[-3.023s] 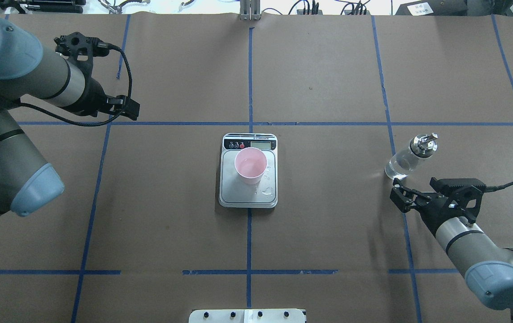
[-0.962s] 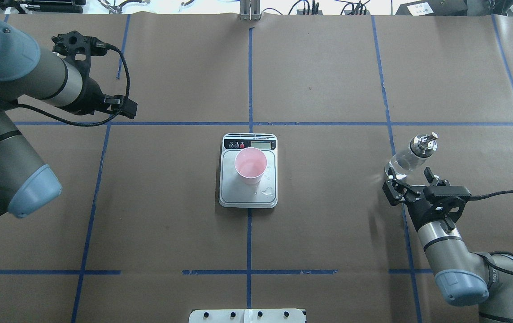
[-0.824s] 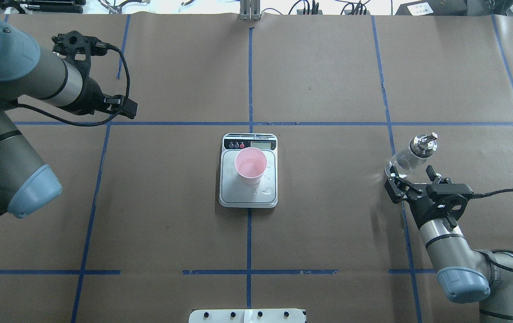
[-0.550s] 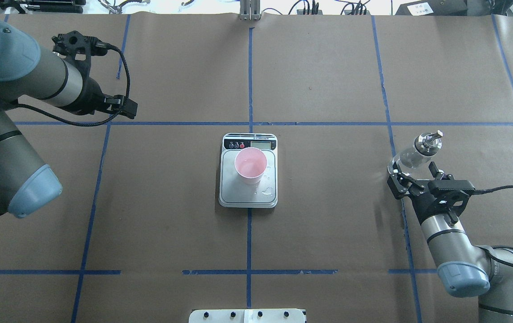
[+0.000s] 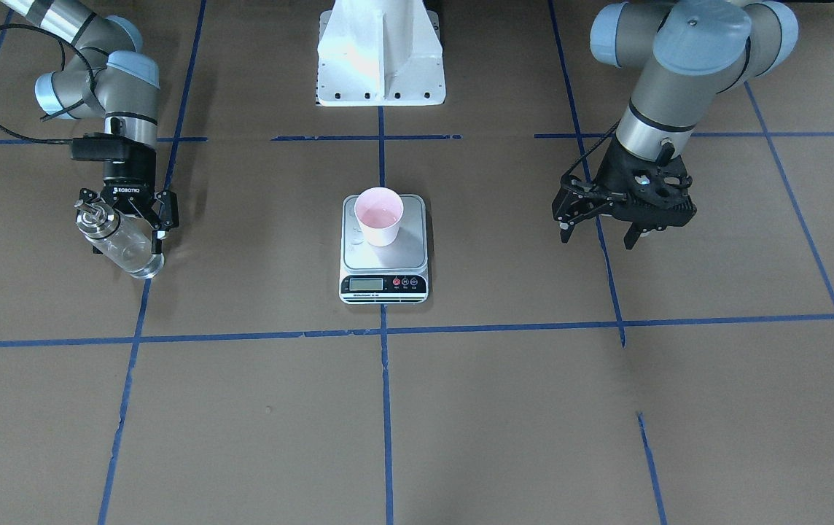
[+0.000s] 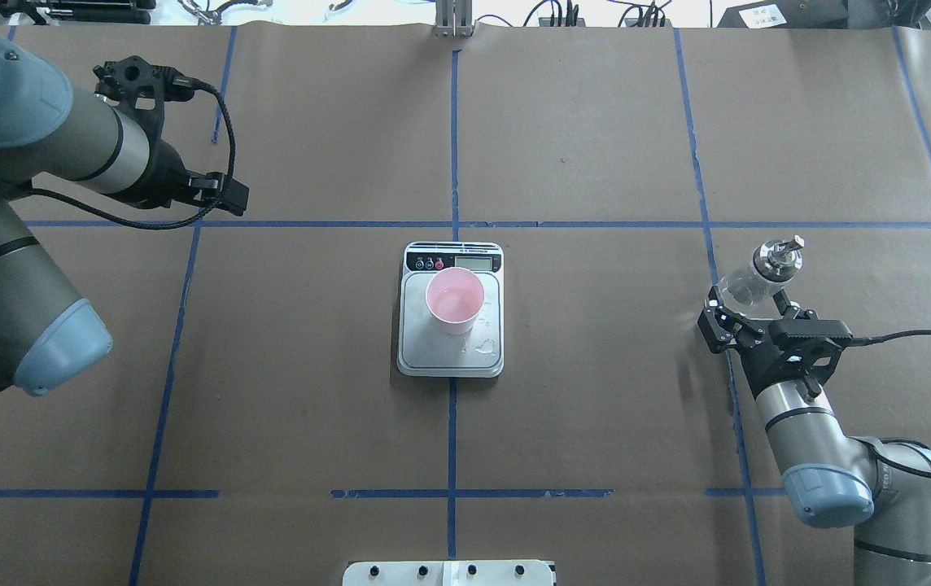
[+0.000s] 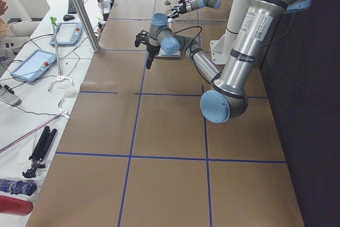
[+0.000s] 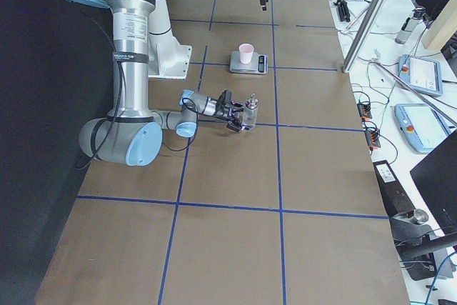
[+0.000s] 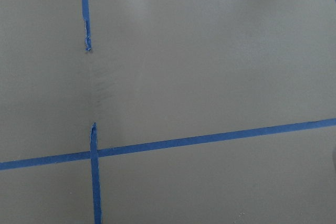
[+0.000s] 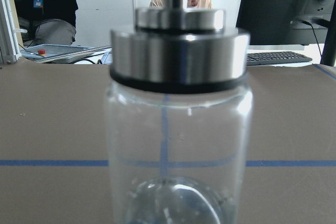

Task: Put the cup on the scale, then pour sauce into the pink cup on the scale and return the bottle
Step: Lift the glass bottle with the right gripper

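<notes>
The pink cup [image 6: 454, 301] stands on the scale [image 6: 433, 352] at the table's middle, with a little clear liquid in it; it also shows in the front view [image 5: 379, 215]. The clear glass bottle [image 6: 752, 281] with a silver collar stands upright at the right. My right gripper [image 6: 746, 305] is open, with its fingers on either side of the bottle's lower body [image 5: 127, 246]. The right wrist view shows the bottle [image 10: 178, 129] very close, with little liquid at its bottom. My left gripper [image 5: 598, 232] is open and empty, hovering far left of the scale.
Water drops [image 6: 483, 350] lie on the scale's plate beside the cup. The robot's white base [image 5: 380, 55] stands behind the scale. Blue tape lines [image 6: 454, 138] cross the brown paper table cover. Operators and monitors show beyond the table in the right wrist view.
My right gripper has moved forward to the bottle, and its open fingers now straddle the bottle. The bottle's top has shifted slightly right. The left arm, cup and scale have not moved.
</notes>
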Tool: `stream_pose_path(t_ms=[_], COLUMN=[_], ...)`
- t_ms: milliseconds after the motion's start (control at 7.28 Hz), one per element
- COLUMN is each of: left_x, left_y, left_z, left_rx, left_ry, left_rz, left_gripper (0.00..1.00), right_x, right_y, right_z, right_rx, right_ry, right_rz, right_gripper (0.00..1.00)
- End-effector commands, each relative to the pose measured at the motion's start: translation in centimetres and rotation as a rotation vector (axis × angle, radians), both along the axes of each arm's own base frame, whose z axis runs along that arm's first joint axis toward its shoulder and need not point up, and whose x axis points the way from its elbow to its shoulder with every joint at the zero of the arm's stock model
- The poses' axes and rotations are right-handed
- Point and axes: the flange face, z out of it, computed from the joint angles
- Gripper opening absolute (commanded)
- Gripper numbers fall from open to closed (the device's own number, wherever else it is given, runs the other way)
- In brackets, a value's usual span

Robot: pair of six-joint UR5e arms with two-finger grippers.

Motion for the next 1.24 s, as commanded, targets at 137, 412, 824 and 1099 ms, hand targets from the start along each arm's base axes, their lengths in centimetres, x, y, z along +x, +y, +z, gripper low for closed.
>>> stream_pose_path(t_ms=[137, 412, 824, 1099], left_x=[0.0, -0.6, -0.9, -1.0], left_y=[0.0, 0.5, 0.9, 0.9], left_z=[-0.1, -1.0, -1.4, -1.6], left_rx=[0.001, 0.013, -0.002, -0.003], left_ry=[0.001, 0.016, 0.016, 0.016], left_rz=[0.0, -0.002, -0.011, -0.018], left_gripper=[1.0, 1.0, 1.0, 1.0], right_x=[-0.8, -0.8, -0.8, -3.3], right_y=[-0.8, -1.0, -2.2, -3.6], right_z=[-1.1, -1.6, -5.4, -11.6], right_rx=[0.014, 0.037, 0.1, 0.145], right_ry=[-0.05, 0.01, 0.123, 0.108], right_rz=[0.011, -0.01, -0.036, -0.032], right_gripper=[0.31, 0.0, 0.0, 0.0])
